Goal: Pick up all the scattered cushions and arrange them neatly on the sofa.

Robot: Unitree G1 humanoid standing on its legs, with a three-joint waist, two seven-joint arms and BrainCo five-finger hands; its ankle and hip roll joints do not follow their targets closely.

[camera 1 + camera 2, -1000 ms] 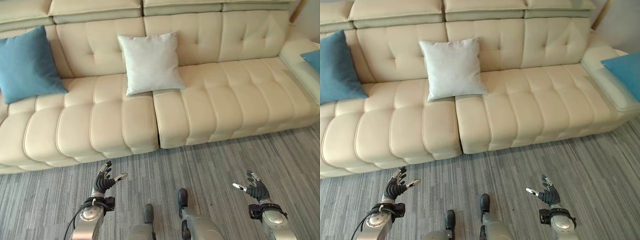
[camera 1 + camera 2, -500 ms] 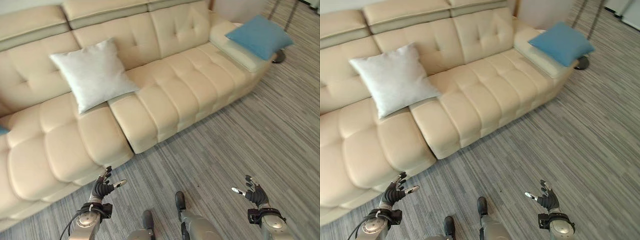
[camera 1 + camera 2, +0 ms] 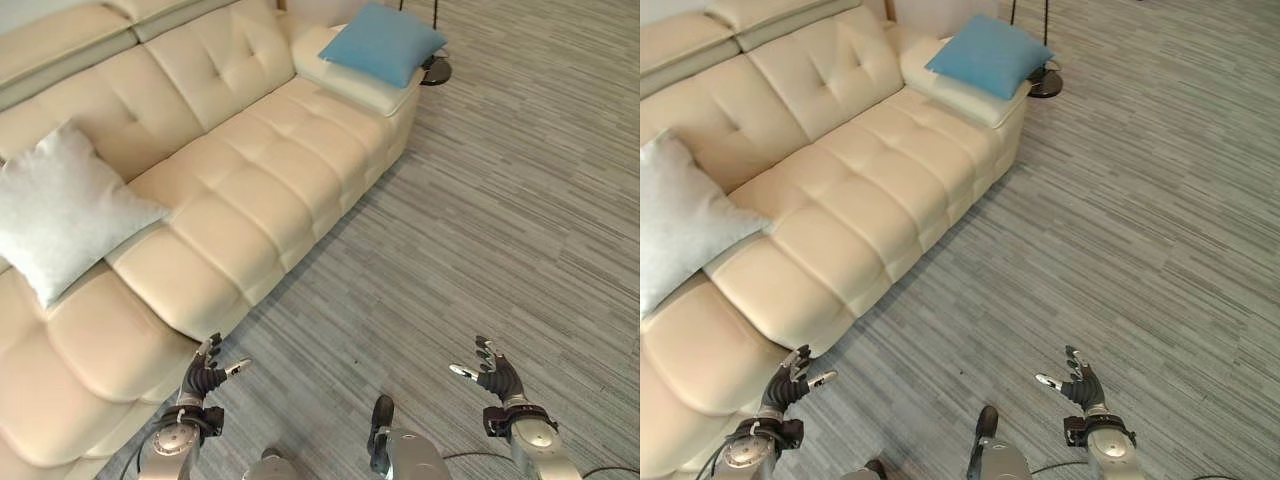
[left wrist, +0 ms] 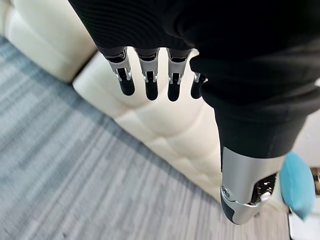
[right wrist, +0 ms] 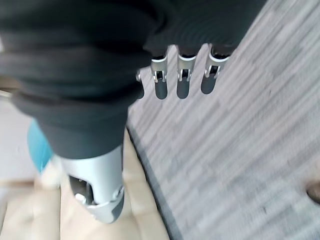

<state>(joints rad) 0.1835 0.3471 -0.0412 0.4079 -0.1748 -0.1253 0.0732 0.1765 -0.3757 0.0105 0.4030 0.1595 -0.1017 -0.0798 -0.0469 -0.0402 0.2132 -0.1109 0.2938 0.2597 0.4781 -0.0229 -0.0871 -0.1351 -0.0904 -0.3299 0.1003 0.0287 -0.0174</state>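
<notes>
Nearest to me, my left hand [image 3: 203, 372] and my right hand [image 3: 492, 372] hang low over the floor [image 3: 500, 230], both with fingers [image 4: 147, 82] relaxed and spread, thumbs apart, holding nothing. My left hand is just in front of the sofa's front edge; my right hand is well apart from it, above bare floor.

The floor is grey carpet with fine lengthwise streaks, running from below my hands to the far side of the room.

The sofa [image 3: 230, 200] runs diagonally from my near left to the far middle. It is cream, with tufted seat pads, a buttoned backrest and a flat padded armrest at its far end.

A white cushion [image 3: 55, 220] stands tilted against the backrest on the nearer part of the seat, over the seam between two seat pads; it is square, plain and pale grey-white.

A blue cushion [image 3: 988, 52] lies flat on the far armrest, one corner overhanging; it is square, plain and bright blue.

Beyond the armrest, a dark round lamp base [image 3: 1045, 85] with a thin pole sits on the floor, touching or just beside the sofa end. No writing can be read.
</notes>
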